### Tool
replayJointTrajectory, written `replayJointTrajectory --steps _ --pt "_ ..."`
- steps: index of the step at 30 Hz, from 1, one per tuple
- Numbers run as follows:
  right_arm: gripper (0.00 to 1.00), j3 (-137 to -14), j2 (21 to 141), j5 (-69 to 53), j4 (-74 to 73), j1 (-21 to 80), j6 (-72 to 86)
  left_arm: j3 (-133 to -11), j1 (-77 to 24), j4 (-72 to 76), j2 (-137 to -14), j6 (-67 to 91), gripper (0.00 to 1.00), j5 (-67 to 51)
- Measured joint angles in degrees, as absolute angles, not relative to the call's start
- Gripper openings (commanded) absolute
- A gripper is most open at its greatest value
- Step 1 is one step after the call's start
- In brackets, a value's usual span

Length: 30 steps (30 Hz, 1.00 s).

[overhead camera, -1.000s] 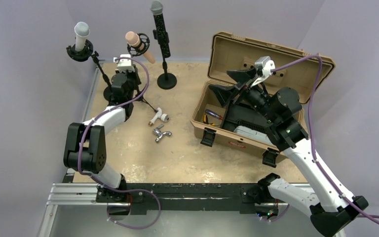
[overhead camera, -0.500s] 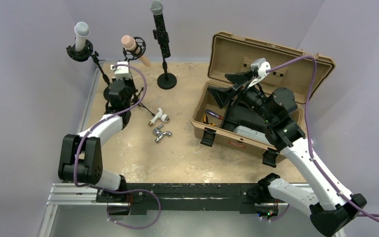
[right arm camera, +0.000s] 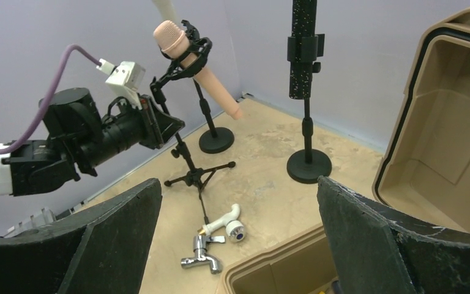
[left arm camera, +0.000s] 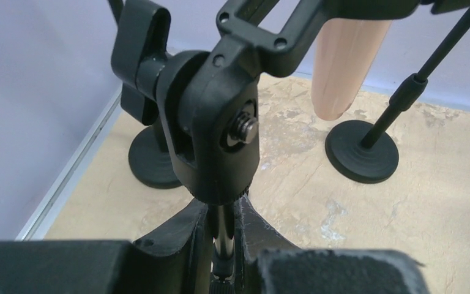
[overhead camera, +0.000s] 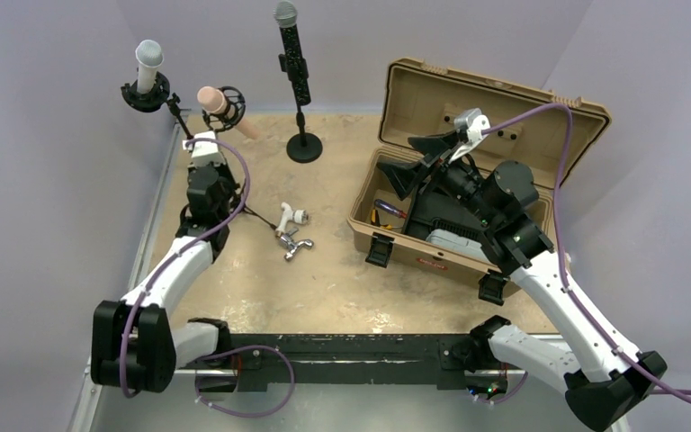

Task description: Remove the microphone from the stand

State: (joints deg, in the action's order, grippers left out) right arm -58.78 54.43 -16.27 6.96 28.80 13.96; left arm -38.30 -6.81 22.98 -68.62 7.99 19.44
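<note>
The pink microphone (overhead camera: 219, 106) sits tilted in a black shock mount on top of a tripod stand (right arm camera: 191, 166), at the far left of the table. My left gripper (overhead camera: 219, 171) is shut on the stand's thin pole just under the mount joint (left arm camera: 214, 122). In the left wrist view, the microphone's tail (left arm camera: 346, 61) hangs at the upper right. The right wrist view shows the whole microphone (right arm camera: 199, 64) with the left gripper (right arm camera: 166, 127) below it. My right gripper (overhead camera: 414, 160) hovers open and empty above the case, well apart from the stand.
A grey-headed microphone (overhead camera: 148, 67) stands at the far left corner. A black speckled one (overhead camera: 292, 54) stands on a round-base stand (overhead camera: 304, 147). A white tap (overhead camera: 290, 214) and a chrome tap (overhead camera: 294, 245) lie mid-table. The open tan case (overhead camera: 396, 243) fills the right side.
My left gripper has shut on the stand's pole. The left arm has drawn back to the left, and the stand and pink microphone have moved left with it. The right arm has barely moved.
</note>
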Motion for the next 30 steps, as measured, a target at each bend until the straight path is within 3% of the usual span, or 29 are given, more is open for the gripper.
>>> replayJointTrajectory --steps 10,13,16,21,30 --pt "0.96 -58.7 55.8 -17.8 8.4 28.8 14.3 -33.5 -7.1 12.4 -54.6 13.0 0.00 20.2" --pt "0.96 -58.5 56.1 -18.0 8.7 28.8 14.5 -32.9 -7.6 8.7 -51.1 13.8 0.11 20.4" --pt "0.96 -58.3 56.6 -18.8 9.1 28.8 14.9 -32.6 -8.4 6.2 -48.7 14.3 0.32 21.6" --pt "0.95 -58.1 57.5 -19.7 9.9 28.8 15.5 -32.7 -10.3 1.6 -48.4 15.3 0.55 22.2" --pt "0.95 -57.9 57.6 -20.1 10.0 28.8 15.6 -36.5 -10.5 -9.7 -41.9 15.5 0.60 21.6"
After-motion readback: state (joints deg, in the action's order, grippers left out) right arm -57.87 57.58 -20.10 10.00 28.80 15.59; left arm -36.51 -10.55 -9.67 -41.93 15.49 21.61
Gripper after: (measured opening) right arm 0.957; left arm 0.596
